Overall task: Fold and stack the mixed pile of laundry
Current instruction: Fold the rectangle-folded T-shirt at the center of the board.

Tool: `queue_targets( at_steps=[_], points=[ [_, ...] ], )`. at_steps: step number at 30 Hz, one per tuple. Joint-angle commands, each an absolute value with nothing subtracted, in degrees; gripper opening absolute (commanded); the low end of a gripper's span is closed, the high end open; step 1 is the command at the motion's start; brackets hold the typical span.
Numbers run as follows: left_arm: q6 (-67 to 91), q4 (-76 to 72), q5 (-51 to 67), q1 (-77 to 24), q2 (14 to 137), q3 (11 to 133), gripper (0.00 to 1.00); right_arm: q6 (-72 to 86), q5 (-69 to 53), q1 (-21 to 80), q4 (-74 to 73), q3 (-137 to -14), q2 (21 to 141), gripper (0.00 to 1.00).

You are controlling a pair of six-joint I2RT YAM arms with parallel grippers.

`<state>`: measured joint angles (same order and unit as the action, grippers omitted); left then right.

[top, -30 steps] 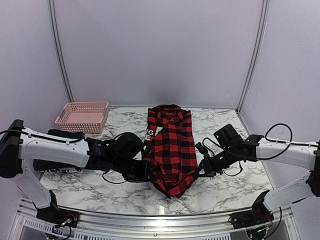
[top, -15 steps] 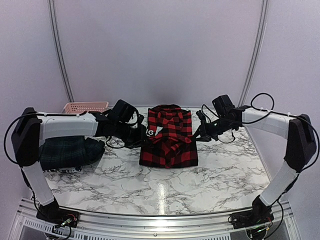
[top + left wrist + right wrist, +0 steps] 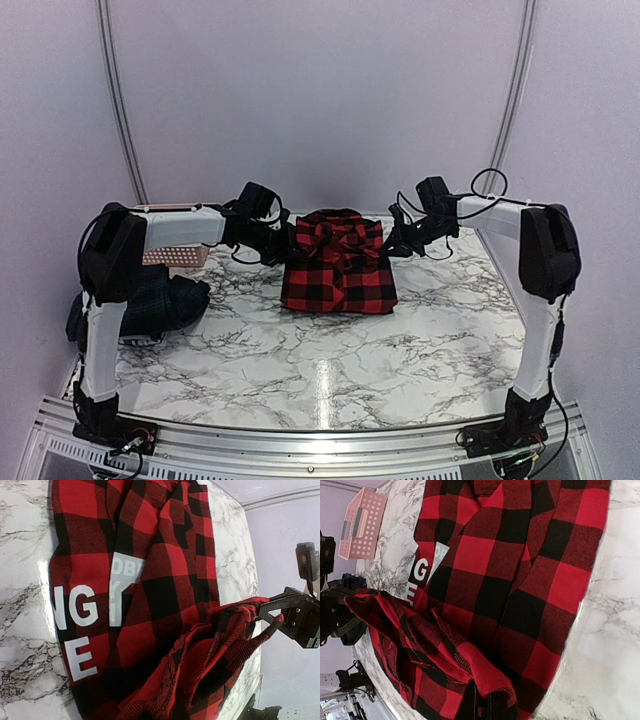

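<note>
Now: both my grippers pinched on the checked shirt

Broadly, the marble table fills the view from above, and both my arms reach across it to its far side. The red-and-black checked shirt lies there at the middle, folded into a rough rectangle on the marble. Its upper layer is lifted into a rumpled ridge strung between my two grippers. At the table's left edge, well apart from the shirt, a dark green plaid garment sits in a heap behind my left arm. The pink lattice basket stands at the far left, mostly hidden by that arm.

My left gripper is at the shirt's left edge and my right gripper at its right edge. Each is clamped tight on a bunched corner of the raised red cloth, fingers closed with only fabric between them. The white lettering shows on the flat layer beneath, near the left edge.
</note>
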<state>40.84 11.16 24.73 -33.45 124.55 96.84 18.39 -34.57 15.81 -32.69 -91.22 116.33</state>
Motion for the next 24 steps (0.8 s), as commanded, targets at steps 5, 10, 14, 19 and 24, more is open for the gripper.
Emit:
queue_targets(
  at_steps=[5,10,14,19,24],
  points=[
    [39.04,13.25,26.13,-31.25,131.94,104.83,0.0,17.69,-34.8,14.59,-33.34,-98.14,123.55,0.0],
    [38.9,13.83,25.82,-31.11,135.44,108.5,0.0,17.42,-34.68,13.83,-32.89,-98.89,125.56,0.0],
    [38.85,14.34,24.89,-30.88,137.24,109.07,0.0,17.55,-35.17,13.71,-32.51,-99.93,127.37,0.0],
    [38.9,14.81,23.84,-30.34,139.06,109.65,0.02,18.3,-35.83,13.56,-32.06,-100.77,128.94,0.08],
    [38.63,14.93,23.72,-29.78,139.39,112.89,0.39,19.23,-36.98,11.54,-32.73,-101.6,125.89,0.44]
  ],
)
